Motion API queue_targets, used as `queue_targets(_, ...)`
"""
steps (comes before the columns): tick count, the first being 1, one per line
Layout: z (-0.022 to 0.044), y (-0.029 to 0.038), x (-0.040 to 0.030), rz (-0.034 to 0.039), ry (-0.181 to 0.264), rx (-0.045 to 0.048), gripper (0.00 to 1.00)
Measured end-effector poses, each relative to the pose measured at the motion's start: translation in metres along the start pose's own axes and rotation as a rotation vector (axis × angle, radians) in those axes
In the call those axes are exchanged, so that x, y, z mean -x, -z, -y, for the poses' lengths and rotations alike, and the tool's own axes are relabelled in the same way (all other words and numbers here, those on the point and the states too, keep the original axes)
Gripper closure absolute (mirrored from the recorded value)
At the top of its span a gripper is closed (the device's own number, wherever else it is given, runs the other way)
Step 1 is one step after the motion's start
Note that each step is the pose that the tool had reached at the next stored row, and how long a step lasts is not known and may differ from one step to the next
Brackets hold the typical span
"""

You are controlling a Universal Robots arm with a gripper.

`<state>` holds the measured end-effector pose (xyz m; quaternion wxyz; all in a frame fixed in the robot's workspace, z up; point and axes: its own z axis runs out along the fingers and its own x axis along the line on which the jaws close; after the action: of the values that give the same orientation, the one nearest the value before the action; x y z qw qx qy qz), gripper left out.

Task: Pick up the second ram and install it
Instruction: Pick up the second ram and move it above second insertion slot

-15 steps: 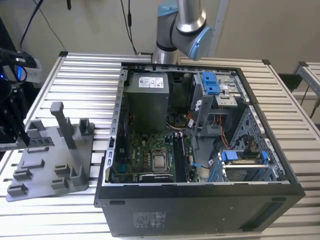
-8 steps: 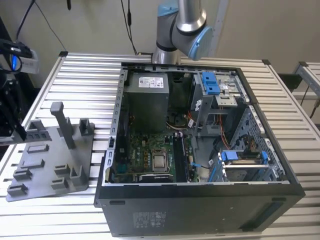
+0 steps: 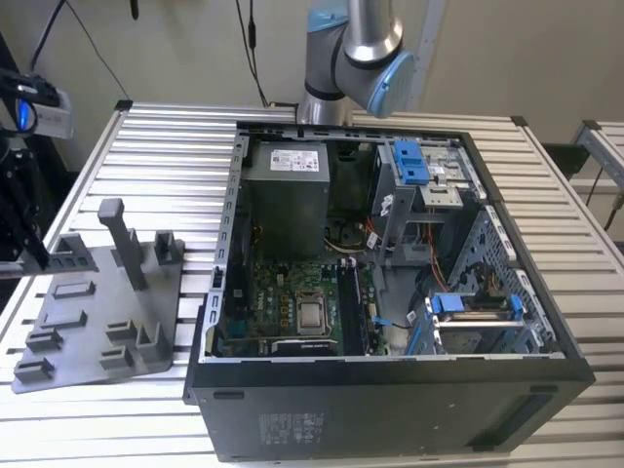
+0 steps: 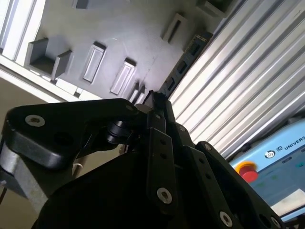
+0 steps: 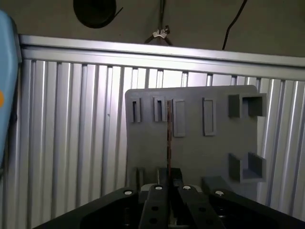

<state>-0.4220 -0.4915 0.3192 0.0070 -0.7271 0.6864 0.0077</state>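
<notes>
My pincer [image 5: 168, 179] is clamped narrow on the second ram [image 5: 167, 138], which sits edge-on above the grey fixture plate [image 5: 200, 148] on the counter [image 5: 71, 119].

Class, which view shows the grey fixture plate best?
The exterior view: the whole fixture plate, posts included. In the first wrist view the gripper, holding the second ram edge-on, hides one edge; the second wrist view shows part.

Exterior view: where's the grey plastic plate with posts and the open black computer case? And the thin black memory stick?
Grey plastic plate with posts [image 3: 102, 302], exterior view, flat base.
Open black computer case [image 3: 390, 414], exterior view, near side wall.
Thin black memory stick [image 5: 168, 136], first wrist view, its thin edge.
</notes>
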Motion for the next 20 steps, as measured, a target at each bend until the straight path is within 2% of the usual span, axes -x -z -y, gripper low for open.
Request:
queue_targets(13,0.0,0.0398,0.0008,0.0001,0.0,-0.0001,0.86)
queue_targets(17,-0.0001,0.0485,0.001,0.0001,0.0,-0.0001,0.86)
queue_targets(20,-0.0001,0.0501,0.0011,0.0002,0.0,-0.0003,0.86)
